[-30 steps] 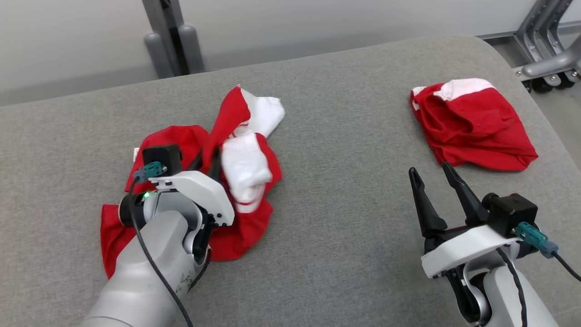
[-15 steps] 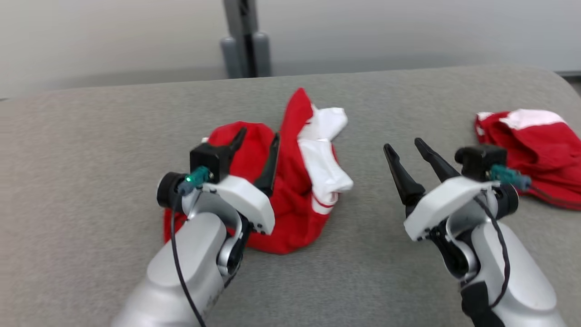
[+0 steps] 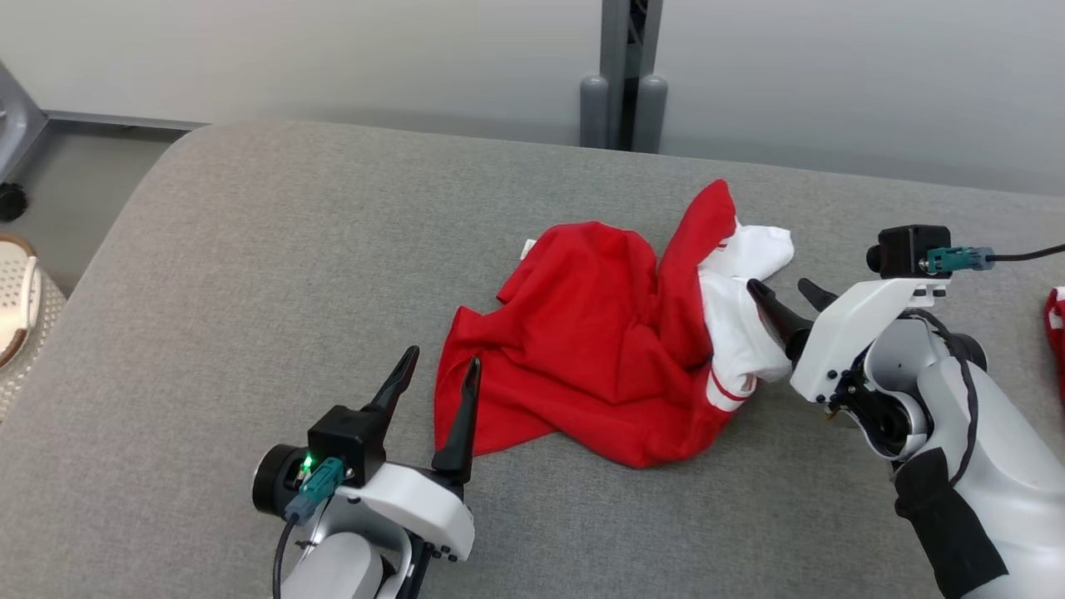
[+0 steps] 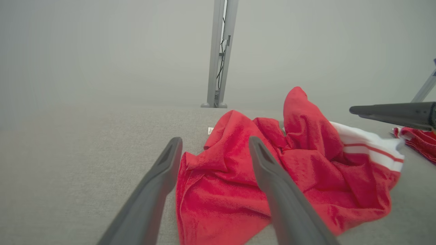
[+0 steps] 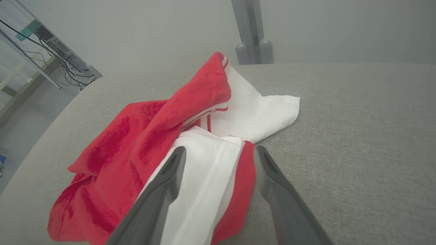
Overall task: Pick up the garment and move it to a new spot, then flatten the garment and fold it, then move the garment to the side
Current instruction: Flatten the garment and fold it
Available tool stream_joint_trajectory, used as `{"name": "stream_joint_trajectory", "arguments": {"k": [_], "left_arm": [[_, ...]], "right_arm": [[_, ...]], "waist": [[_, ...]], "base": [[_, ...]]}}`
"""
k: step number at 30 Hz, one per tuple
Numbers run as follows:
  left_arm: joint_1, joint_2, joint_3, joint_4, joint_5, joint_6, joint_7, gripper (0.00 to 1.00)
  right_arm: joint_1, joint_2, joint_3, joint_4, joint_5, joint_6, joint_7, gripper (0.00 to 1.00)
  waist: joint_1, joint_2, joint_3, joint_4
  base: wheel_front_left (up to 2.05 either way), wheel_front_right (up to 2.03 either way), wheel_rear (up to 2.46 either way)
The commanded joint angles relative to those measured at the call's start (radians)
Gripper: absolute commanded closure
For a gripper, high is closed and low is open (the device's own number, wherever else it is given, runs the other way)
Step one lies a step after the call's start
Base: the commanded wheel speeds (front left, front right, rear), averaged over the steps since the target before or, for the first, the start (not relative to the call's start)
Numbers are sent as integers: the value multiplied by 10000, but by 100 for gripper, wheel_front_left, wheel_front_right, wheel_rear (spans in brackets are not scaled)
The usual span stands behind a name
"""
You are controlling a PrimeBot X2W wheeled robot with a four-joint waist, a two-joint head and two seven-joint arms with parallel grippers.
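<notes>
Both spread wide, left end effector (image 3: 441, 359) and right end effector (image 3: 779, 285) flank the garment (image 3: 599, 333); possibly another red cloth (image 3: 1057, 329) lies rightward.

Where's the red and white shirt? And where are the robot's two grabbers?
garment (image 3: 599, 333), head view, on its red middle part.
left gripper (image 3: 443, 358), head view, midway between its two open fingers' tips.
right gripper (image 3: 778, 284), head view, midway between its two fingers' tips.

My left gripper (image 3: 443, 356) is low down on my left side. Its two dark fingers (image 3: 460, 416) stand wide apart and point up, away from me. My right gripper (image 3: 778, 284) is out on my right. It is wide open too, and it points to the left. My right arm (image 3: 982, 466) is bent.
</notes>
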Motion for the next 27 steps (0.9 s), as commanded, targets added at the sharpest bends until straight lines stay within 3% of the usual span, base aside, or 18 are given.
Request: {"name": "stream_joint_trajectory", "arguments": {"k": [1, 12, 14, 15, 18, 19, 20, 27], "left_arm": [[245, 103, 123, -224, 109, 95, -35, 0], [1303, 377, 633, -1574, 227, 355, -38, 0], [1375, 410, 676, -1671, 242, 398, -38, 0], [1387, 435, 711, -1710, 240, 416, -36, 0], [1416, 488, 785, -1796, 226, 443, -38, 0], [1437, 497, 806, -1821, 226, 457, -38, 0], [1459, 503, 825, -1850, 232, 471, -38, 0], [1567, 540, 908, -1929, 224, 527, -38, 0]], "right_arm": [[-117, -104, 36, 245, 118, 1, -72, 0], [-640, -89, -1, 1902, 971, 1, -254, 1], [-650, -110, 137, 1935, 1175, 1, -244, 38], [-656, -131, 210, 1942, 1248, 1, -279, 52], [-687, -166, 515, 1894, 1385, 1, -468, 71], [-695, -204, 599, 1859, 1427, 1, -591, 82], [-704, -248, 693, 1822, 1461, 1, -724, 100], [-571, -436, 1198, 1418, 1753, 1, -1426, 100]], "waist": [[0, 0, 43, 275], [0, 0, 326, 834], [0, 0, 355, 849], [0, 0, 368, 847], [0, 0, 398, 816], [0, 0, 407, 794], [0, 0, 415, 771], [0, 0, 396, 506]], "base": [[0, 0, 0], [0, 0, 0], [0, 0, 0], [0, 0, 0], [0, 0, 0], [0, 0, 0], [0, 0, 0], [0, 0, 0]]}}
